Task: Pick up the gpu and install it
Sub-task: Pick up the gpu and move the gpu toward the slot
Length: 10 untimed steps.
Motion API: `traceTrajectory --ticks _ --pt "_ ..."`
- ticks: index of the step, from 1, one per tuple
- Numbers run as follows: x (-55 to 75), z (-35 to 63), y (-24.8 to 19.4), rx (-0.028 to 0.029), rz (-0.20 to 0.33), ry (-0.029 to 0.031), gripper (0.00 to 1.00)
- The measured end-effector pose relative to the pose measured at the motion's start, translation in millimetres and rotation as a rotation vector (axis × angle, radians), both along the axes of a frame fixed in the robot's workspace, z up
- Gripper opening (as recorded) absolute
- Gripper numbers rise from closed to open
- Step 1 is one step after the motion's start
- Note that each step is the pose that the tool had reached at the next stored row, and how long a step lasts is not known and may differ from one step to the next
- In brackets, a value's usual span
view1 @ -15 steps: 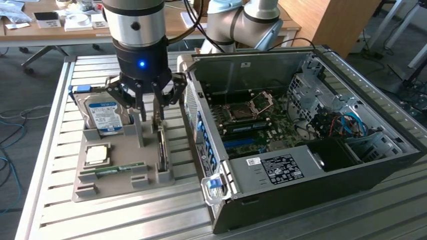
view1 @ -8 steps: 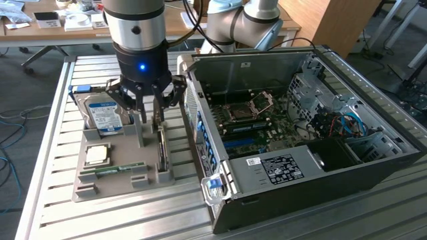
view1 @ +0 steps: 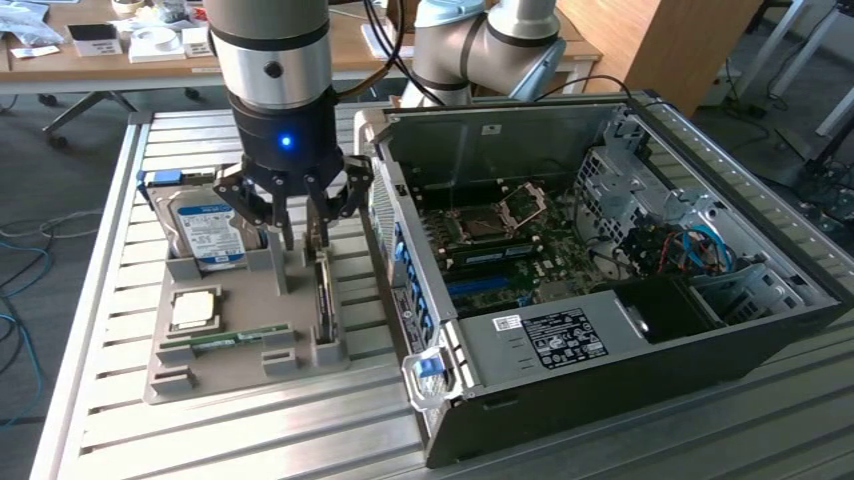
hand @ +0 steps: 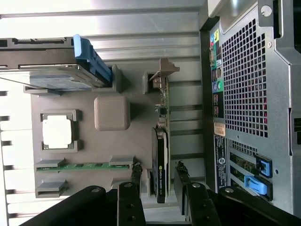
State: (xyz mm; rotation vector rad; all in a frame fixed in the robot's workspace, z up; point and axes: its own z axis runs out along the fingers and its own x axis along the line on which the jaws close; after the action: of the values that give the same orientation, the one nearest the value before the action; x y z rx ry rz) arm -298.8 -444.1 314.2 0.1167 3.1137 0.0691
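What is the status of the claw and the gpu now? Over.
Claw open, fingers either side of gpu, not touching. It stands on edge in grey tray. Nothing between fingers and card.

The arm (view1: pixel 487 40) comes in from the back of the exterior view, pale joints folded over. The wrist (view1: pixel 267 35) hangs dead vertical, silver sleeve aimed straight down. Under it is the black housing (view1: pixel 283 120), with a blue light (view1: pixel 283 141) glowing on its face. The gripper (view1: pixel 302 243) points straight down, linkages (view1: pixel 238 190) splayed out to either side and jaws spread wide. The fingers (view1: pixel 283 232) run upright and parallel, tips low. In the wrist view the gripper (hand: pixel 157 165) shows both fingers (hand: pixel 136 175) well apart, black knuckles (hand: pixel 96 190) fanned out behind them.
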Motion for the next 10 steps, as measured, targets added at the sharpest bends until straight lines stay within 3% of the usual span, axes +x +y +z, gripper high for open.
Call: traceTrajectory --ticks 10 --pt "1.9 -0.1 0.0 0.0 0.0 0.0 0.42"
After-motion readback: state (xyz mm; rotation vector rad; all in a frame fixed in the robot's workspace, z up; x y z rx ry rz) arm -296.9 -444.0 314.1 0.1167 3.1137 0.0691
